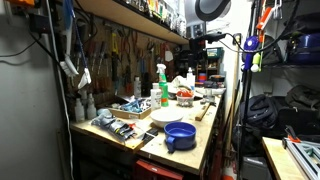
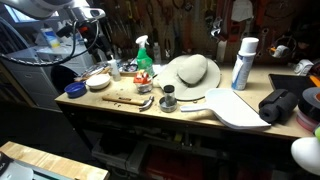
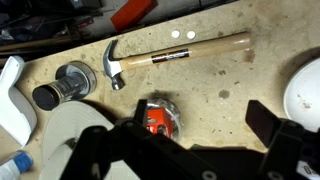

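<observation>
Orange-black tape measure [image 3: 158, 118] lies on a clear round tub on the workbench [image 3: 215, 100]. In the wrist view it sits just ahead of the gripper [image 3: 188, 145], between the spread fingers, with no contact visible. Gripper is released and holds nothing. Hammer [image 3: 175, 55] lies beyond the tape, head to the left. Small round can [image 3: 62, 88] is left of the tape, white plate [image 3: 305, 95] at the right edge.

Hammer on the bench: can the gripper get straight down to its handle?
Probably yes. The hammer lies flat with nothing over it, and the gripper hangs above, fingers spread. Only the tape measure and two small white discs sit near the handle.
</observation>
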`<act>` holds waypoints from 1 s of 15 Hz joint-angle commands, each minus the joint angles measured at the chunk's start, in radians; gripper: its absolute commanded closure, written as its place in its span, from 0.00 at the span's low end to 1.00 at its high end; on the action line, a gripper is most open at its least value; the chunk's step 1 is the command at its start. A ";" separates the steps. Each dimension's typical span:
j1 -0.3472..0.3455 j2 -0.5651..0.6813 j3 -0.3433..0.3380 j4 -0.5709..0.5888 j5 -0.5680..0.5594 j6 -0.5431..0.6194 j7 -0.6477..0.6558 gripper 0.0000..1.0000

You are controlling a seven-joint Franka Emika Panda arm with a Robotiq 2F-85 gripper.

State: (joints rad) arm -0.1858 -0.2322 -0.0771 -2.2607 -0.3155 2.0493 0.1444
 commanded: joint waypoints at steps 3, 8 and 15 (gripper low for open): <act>0.019 0.022 -0.014 0.017 0.026 0.001 -0.034 0.00; -0.002 0.227 -0.114 0.242 0.118 -0.123 -0.428 0.00; -0.061 0.348 -0.154 0.412 0.219 -0.280 -0.648 0.00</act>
State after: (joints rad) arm -0.2352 0.1161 -0.2427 -1.8515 -0.0956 1.7717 -0.5043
